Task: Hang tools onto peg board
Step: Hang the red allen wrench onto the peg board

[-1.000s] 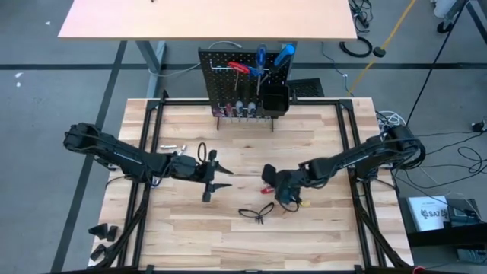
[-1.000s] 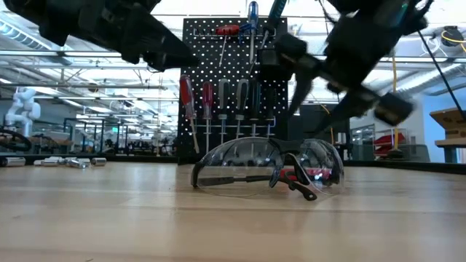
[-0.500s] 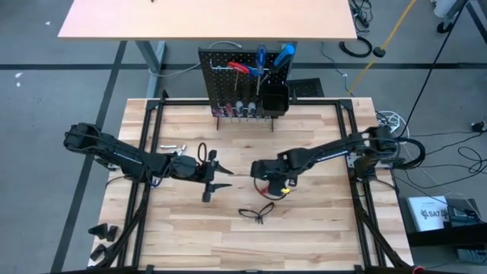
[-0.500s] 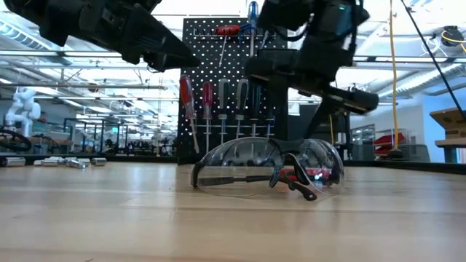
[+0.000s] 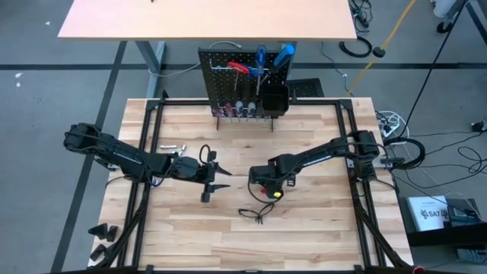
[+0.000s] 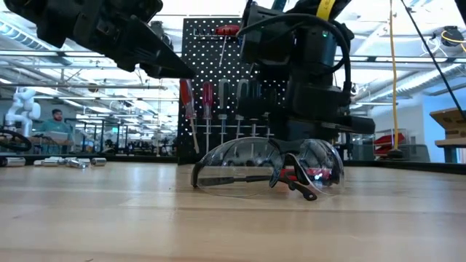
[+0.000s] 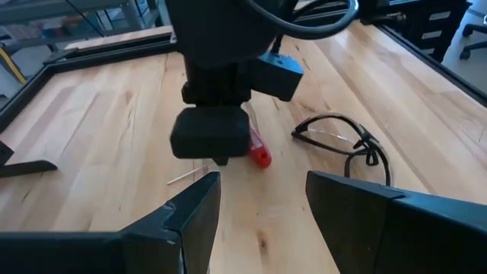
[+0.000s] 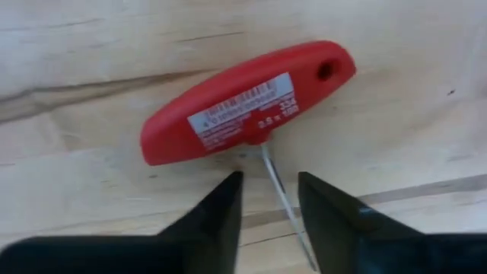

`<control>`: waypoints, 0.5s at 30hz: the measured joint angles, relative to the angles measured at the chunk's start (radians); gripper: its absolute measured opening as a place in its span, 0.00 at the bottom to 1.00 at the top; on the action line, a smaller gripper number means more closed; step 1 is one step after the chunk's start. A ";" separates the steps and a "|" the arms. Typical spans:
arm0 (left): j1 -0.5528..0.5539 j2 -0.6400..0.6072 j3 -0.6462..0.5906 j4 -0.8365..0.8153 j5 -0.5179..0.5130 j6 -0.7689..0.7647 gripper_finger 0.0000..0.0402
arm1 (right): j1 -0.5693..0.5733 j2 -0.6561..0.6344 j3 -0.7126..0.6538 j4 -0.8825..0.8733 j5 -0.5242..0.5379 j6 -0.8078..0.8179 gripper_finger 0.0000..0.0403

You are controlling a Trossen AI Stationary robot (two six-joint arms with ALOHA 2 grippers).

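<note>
A red T-handle hex key lies flat on the tan tabletop, mid-table, its thin shaft running between the right gripper's fingers. That gripper points straight down just above the key; its fingers stand apart on either side of the shaft and do not pinch it, nothing grasped. In the left wrist view the key's red handle shows just under the right gripper's body.

Black-framed safety glasses rest on the table just beside the key, toward the near edge, arms folded.

The left gripper hovers over the table left of centre, released, holding nothing. Small silver metal pieces lie near the left arm.

The peg board stands upright at the table's far edge. Its square black bin holds a blue-handled screwdriver; what else is in it cannot be told. A red-handled hex key hangs on the upper hooks; a row of red and dark-handled screwdrivers hangs lower.
</note>
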 joint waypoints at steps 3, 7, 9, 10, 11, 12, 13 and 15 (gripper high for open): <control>0.000 0.000 0.000 -0.003 0.000 -0.001 0.50 | 0.000 -0.002 -0.002 -0.012 -0.001 0.059 0.13; 0.000 0.000 0.000 -0.003 0.000 -0.003 0.50 | -0.005 -0.005 -0.003 -0.026 -0.046 0.171 0.02; 0.000 0.000 0.000 -0.003 0.000 -0.013 0.50 | -0.006 -0.004 -0.003 -0.026 -0.067 0.256 0.03; 0.000 0.000 0.000 -0.003 0.000 -0.022 0.50 | -0.005 -0.005 -0.003 -0.028 -0.064 0.306 0.02; 0.000 0.000 0.000 -0.003 0.000 -0.025 0.50 | -0.001 -0.011 -0.003 -0.033 -0.059 0.358 0.01; 0.000 0.000 0.000 -0.003 0.000 -0.026 0.50 | 0.000 -0.020 -0.004 -0.042 -0.057 0.405 0.01; 0.000 0.000 0.000 -0.003 0.000 -0.025 0.50 | 0.000 -0.029 -0.006 -0.053 -0.060 0.449 0.01; 0.000 0.000 0.000 0.000 0.002 -0.026 0.50 | -0.001 -0.065 -0.011 -0.089 -0.085 0.533 0.01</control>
